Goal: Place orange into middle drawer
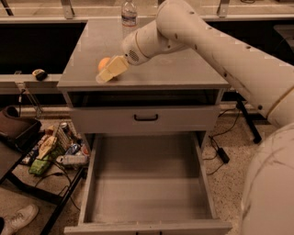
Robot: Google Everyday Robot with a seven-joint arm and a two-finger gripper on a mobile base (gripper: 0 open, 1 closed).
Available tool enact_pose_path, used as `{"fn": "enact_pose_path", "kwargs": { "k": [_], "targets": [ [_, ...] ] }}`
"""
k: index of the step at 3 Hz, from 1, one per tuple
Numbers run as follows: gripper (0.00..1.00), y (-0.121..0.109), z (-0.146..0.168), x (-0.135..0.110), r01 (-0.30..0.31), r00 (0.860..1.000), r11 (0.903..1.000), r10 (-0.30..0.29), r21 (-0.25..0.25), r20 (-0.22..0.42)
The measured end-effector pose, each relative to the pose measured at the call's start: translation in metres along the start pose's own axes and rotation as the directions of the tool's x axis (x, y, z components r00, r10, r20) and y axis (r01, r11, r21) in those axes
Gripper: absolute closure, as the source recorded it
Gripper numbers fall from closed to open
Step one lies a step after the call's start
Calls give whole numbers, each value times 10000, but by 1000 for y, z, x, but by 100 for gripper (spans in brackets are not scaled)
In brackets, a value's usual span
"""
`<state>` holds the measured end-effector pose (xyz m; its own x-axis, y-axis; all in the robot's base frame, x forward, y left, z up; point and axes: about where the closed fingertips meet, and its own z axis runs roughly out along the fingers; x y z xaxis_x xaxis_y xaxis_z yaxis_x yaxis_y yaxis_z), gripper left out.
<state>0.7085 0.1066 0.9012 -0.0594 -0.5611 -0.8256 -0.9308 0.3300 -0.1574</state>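
The orange sits on the grey cabinet top, near its front left part. My gripper, at the end of the white arm that comes in from the upper right, is right against the orange's front right side and hides part of it. The middle drawer is pulled far out below, its flat grey floor bare. It lies well below and in front of the gripper.
A shut drawer front with a black handle sits above the open drawer. A water bottle stands at the back of the cabinet top. Cluttered items and a shoe lie on the floor at the left, cables at the right.
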Motion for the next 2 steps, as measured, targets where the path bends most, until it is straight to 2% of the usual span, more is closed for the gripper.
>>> {"fn": "enact_pose_path", "kwargs": {
  "k": [1, 2],
  "targets": [
    [0, -9, 9, 7, -7, 10000, 9999, 8, 128, -53],
    [0, -29, 21, 7, 148, 9999, 9995, -148, 289, -13]
  ]
}}
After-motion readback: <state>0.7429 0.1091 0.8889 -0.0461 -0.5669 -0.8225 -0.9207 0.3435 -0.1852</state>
